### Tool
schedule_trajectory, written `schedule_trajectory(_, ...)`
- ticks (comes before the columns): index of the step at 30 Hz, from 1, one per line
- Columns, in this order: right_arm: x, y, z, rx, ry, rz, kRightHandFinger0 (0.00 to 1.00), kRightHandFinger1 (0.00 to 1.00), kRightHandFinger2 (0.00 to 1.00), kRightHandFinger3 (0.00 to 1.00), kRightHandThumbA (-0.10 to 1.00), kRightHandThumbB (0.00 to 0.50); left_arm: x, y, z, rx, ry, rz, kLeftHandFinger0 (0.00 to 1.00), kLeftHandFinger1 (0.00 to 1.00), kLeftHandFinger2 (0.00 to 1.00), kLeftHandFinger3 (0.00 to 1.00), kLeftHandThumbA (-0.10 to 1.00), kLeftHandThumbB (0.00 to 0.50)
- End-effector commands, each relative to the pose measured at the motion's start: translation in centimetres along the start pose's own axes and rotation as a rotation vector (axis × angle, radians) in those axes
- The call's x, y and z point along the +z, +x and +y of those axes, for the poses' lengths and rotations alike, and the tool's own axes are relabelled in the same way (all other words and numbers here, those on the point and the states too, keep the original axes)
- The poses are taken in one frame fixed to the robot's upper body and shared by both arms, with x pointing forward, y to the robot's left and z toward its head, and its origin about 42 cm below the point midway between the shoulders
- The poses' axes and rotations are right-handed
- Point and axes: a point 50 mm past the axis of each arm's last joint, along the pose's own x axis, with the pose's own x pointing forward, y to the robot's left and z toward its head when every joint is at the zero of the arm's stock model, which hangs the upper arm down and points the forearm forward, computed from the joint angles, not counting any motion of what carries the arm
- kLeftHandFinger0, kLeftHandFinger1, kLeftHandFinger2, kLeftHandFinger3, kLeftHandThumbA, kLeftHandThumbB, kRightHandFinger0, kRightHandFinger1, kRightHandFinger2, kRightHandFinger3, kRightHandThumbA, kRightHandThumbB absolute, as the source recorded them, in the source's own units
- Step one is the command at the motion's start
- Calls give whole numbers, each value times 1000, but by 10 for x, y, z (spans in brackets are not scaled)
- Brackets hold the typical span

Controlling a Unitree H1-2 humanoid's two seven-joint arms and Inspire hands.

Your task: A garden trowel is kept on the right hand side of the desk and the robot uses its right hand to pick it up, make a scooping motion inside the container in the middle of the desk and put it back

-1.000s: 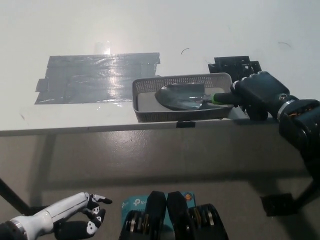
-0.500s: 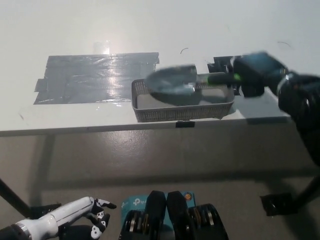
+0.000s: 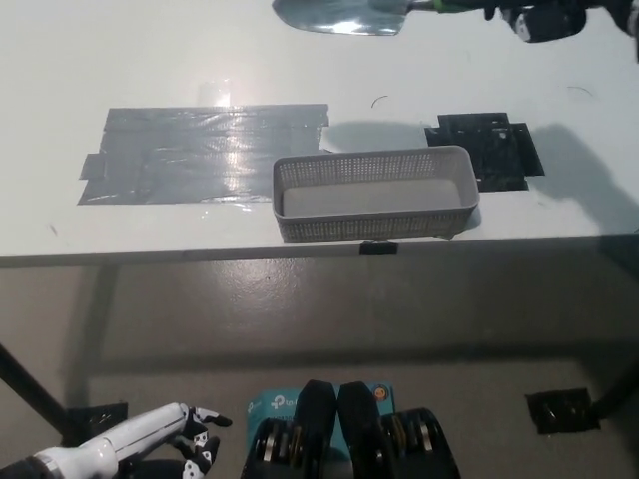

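Observation:
The garden trowel (image 3: 344, 15), with a shiny metal blade and green handle, hangs high above the desk at the picture's top edge. My black right hand (image 3: 544, 18) is shut on its handle at the top right, partly cut off by the frame. The grey mesh container (image 3: 374, 193) sits at the desk's front middle, and nothing shows inside it. The trowel is well above and behind the container. My white left hand (image 3: 160, 434) rests low at the bottom left, below the desk, fingers loosely apart.
A patch of grey tape (image 3: 205, 155) covers the desk left of the container. A black tape square (image 3: 484, 150) lies to the container's right. The white desk's front edge (image 3: 300, 254) runs across the middle; floor lies below.
My right hand has lifted the trowel out of the container, up and away to the picture's top. The container now has nothing in it. The left hand has sunk slightly lower.

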Motion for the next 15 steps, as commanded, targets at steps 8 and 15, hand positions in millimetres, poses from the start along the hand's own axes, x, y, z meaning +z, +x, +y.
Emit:
schedule_trajectory(8,-76,-11,5,13,59,228,0,314,633,444,-100,140,-8,-16,-10,35,-14,35,761,775,911,1000,1000,441)
schedule_trajectory(15,-124,-15,59,60,131,454,1000,1000,1000,1000,-96,0,-15,-25,-23,41,-51,56,773,790,920,1000,1000,411)
